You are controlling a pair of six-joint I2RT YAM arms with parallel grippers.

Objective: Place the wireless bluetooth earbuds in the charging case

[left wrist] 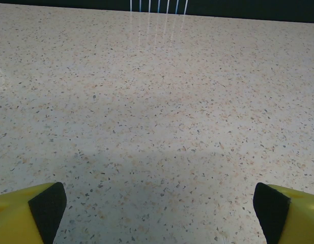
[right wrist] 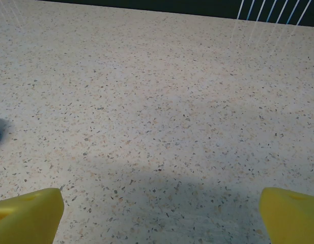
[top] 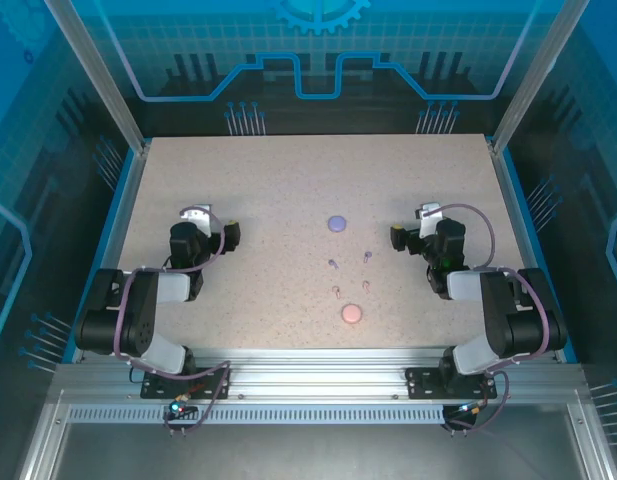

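Though mere specks, earbuds (top: 332, 264) (colours unclear) between left gripper (top: 232, 234) and right gripper (top: 397, 237), both wide-open, empty.

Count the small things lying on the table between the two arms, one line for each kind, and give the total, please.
Earbuds: 4
Round discs: 2, one purple disc and one pink disc
Total: 6

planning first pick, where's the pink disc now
In the top view the pink disc lies near the front edge of the table, slightly right of centre, with the earbuds just beyond it.
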